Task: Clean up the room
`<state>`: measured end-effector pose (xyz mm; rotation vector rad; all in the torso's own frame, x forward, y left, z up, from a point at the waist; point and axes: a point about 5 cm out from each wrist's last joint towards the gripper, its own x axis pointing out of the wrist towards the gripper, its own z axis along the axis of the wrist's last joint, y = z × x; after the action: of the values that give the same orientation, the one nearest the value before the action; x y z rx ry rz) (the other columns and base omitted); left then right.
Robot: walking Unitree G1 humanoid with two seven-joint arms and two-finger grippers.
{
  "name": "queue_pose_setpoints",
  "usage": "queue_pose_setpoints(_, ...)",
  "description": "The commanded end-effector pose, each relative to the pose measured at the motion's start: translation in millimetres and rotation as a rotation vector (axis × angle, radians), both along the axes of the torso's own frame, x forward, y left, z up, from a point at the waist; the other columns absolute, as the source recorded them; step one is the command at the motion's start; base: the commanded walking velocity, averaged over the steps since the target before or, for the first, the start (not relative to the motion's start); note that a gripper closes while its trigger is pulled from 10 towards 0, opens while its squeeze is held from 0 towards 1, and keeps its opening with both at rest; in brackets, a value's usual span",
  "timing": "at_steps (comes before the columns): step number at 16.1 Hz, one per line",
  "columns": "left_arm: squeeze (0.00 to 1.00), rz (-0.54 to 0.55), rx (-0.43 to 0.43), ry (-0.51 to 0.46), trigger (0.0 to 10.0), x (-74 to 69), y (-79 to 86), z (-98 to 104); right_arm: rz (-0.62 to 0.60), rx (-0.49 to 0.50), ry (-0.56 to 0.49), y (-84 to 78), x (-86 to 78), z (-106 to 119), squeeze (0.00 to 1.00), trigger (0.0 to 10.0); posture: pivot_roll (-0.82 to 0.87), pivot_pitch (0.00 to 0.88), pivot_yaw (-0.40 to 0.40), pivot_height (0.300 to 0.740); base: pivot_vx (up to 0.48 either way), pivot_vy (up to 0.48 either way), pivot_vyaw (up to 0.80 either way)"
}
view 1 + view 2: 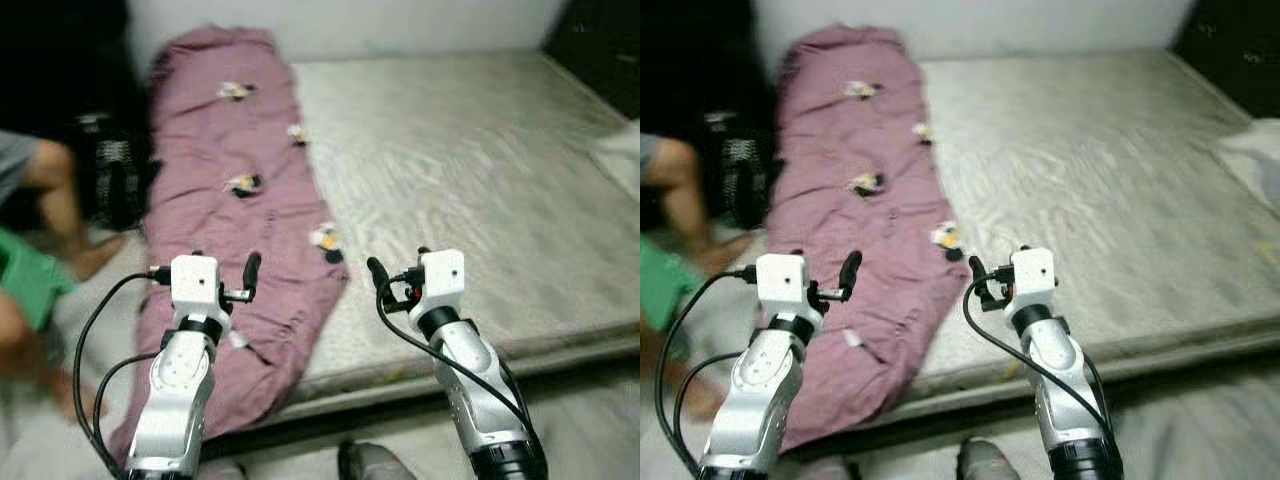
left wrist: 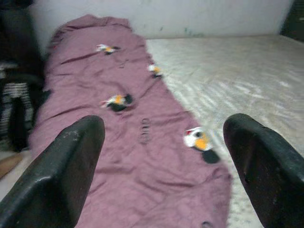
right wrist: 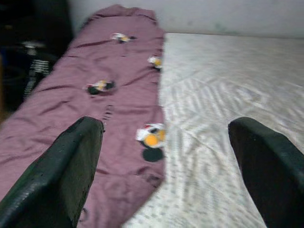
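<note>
Beyond the bed a pale wall (image 1: 400, 25) runs across the back. On the left a person sits low on the floor, bare legs (image 1: 55, 200) bent, one foot (image 1: 95, 255) flat, with something green (image 1: 30, 280) just beside them. Behind the legs stands a black bag with patterned straps. A black cabinet (image 1: 600, 40) fills the far right corner.
</note>
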<state>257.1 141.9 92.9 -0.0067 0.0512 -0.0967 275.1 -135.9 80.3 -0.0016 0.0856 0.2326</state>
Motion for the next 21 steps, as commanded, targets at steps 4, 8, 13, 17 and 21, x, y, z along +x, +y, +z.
queue_pose_setpoints(4, 0.0, -0.009, 0.005, -0.012, 10.0, -0.2, -1.7, 4.2, -0.008, -0.004, 0.0, -1.8, 0.8, 1.9, 0.0, 10.0, -0.01, 0.072, -0.024, 0.74, 0.0, 0.0, -0.8)
queue_pose_setpoints(8, 0.0, 0.009, 0.011, 0.007, 10.0, -7.4, 1.6, -0.5, -0.002, -0.007, 0.005, -2.0, -1.4, 0.7, 0.0, 10.0, -0.01, 0.076, -0.026, 0.74, 0.0, 0.0, 0.0)
queue_pose_setpoints(13, 0.0, 0.008, 0.01, 0.003, 10.0, -5.3, 0.2, 1.1, 0.006, -0.004, 0.002, -0.3, -0.2, 1.5, 0.0, 10.0, -0.01, 0.076, -0.027, 0.711, 0.0, 0.0, 0.0)
queue_pose_setpoints(17, 0.0, 0.001, 0.014, 0.001, 10.0, -4.0, -0.5, 1.6, 0.003, -0.001, 0.003, -0.1, -0.2, 1.2, 0.0, 10.0, -0.01, 0.074, -0.024, 0.661, 0.0, 0.0, 0.0)
queue_pose_setpoints(21, 0.0, 0.005, 0.018, -0.004, 10.0, -3.0, -0.7, 2.6, 0.005, 0.0, 0.001, 0.1, 0.1, 1.3, 0.0, 10.0, -0.01, 0.073, -0.026, 0.622, 0.0, 0.0, 0.0)
